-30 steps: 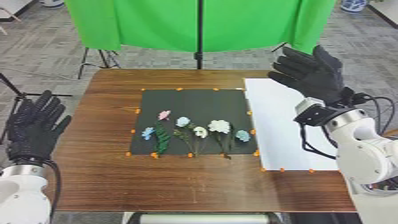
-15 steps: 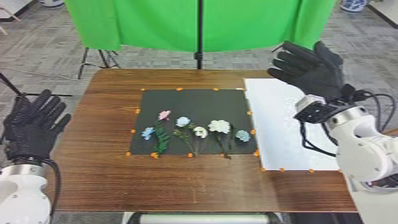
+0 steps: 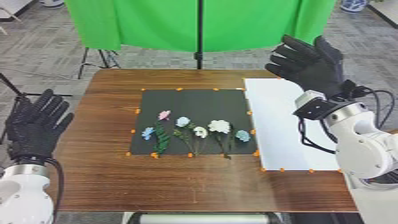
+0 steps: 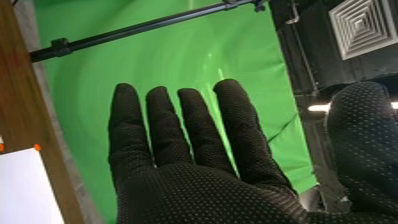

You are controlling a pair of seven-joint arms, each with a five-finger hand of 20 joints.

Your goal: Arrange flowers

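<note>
while the brown table bears flowers, green cloth hangs beyond.

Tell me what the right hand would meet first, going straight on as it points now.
The right hand would probably meet the green curtain; nothing seems to stand between, but depth is unclear.

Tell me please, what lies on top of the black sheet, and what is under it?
On the black sheet lie pink, white and pale blue flowers with green leaves, across its nearer part. What is directly beneath it is covered and cannot be seen.
</note>
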